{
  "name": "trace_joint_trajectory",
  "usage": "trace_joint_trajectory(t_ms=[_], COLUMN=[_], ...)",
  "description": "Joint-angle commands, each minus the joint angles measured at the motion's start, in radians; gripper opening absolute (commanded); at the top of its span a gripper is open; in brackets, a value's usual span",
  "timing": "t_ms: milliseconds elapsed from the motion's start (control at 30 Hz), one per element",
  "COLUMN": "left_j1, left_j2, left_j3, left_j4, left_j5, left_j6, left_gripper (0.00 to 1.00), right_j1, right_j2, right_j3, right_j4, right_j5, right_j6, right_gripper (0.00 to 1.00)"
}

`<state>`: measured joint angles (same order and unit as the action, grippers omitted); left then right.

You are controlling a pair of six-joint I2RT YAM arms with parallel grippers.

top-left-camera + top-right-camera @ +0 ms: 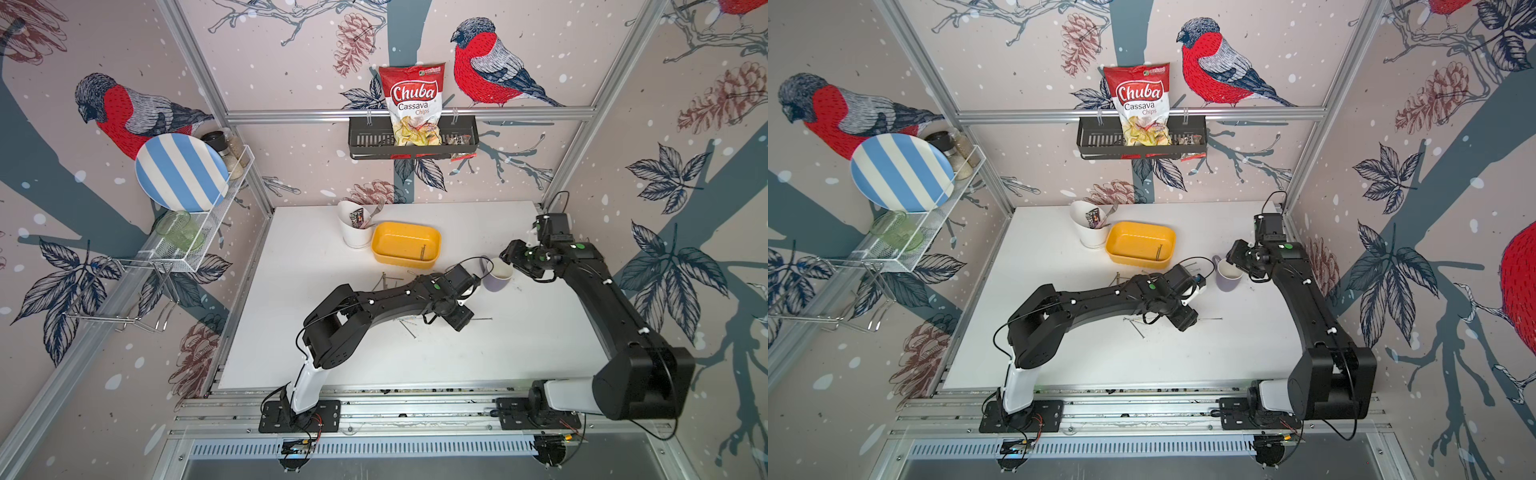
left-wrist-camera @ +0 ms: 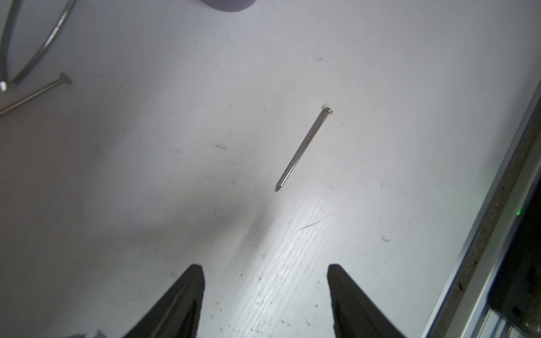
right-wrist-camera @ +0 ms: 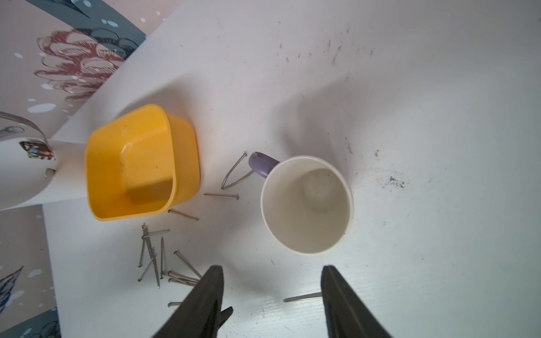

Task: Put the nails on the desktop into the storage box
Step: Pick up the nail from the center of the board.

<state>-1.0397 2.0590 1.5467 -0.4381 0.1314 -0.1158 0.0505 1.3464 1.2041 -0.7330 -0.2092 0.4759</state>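
Note:
The yellow storage box (image 1: 399, 241) (image 1: 1136, 243) (image 3: 137, 164) stands at the back of the white desktop (image 1: 519, 340), with two nails (image 1: 423, 252) lying inside it. Several more nails (image 1: 386, 280) (image 3: 158, 257) lie scattered in front of the box, and others (image 1: 409, 326) lie under the left arm. My left gripper (image 1: 461, 322) (image 2: 265, 266) hovers open and empty over the desktop, a single nail (image 2: 303, 149) (image 1: 482, 319) just ahead of its fingertips. My right gripper (image 1: 509, 253) (image 3: 270, 267) is open and empty beside the mug; a nail (image 3: 301, 298) lies on the desktop below its jaws.
A lilac mug (image 1: 498, 274) (image 3: 307, 204) with a white inside stands between the two grippers. A white cutlery cup (image 1: 355, 230) stands left of the box. A black wall basket (image 1: 365, 141) holds a chips bag. A wire rack (image 1: 208, 232) with a striped plate hangs on the left wall.

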Motion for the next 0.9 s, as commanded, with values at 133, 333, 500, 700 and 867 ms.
trace_joint_trajectory(t_ms=[133,333,500,700,867], left_j1=[-0.025,-0.033,-0.034,-0.038,-0.055], left_j2=[0.116,0.198,0.256,0.295,0.304], left_j3=[0.143,0.238,0.305,0.335,0.323], left_j4=[-0.035,-0.062,-0.069,-0.073,-0.074], left_j5=[-0.011,-0.027,-0.018,-0.007,-0.015], left_j6=[0.150,0.214,0.204,0.203,0.208], left_gripper=[0.69,0.67,0.64,0.55,0.53], right_j1=[-0.050,-0.053,-0.052,-0.052,-0.053], right_j2=[-0.047,-0.059,-0.058,-0.045,-0.047], right_j3=[-0.064,-0.075,-0.069,-0.050,-0.044], right_j4=[0.055,0.057,0.047,0.054,0.057], right_j5=[-0.146,-0.164,-0.174,-0.198,-0.200], right_j6=[0.037,0.046,0.042,0.040,0.043], right_gripper=[0.58,0.58,0.58,0.58,0.58])
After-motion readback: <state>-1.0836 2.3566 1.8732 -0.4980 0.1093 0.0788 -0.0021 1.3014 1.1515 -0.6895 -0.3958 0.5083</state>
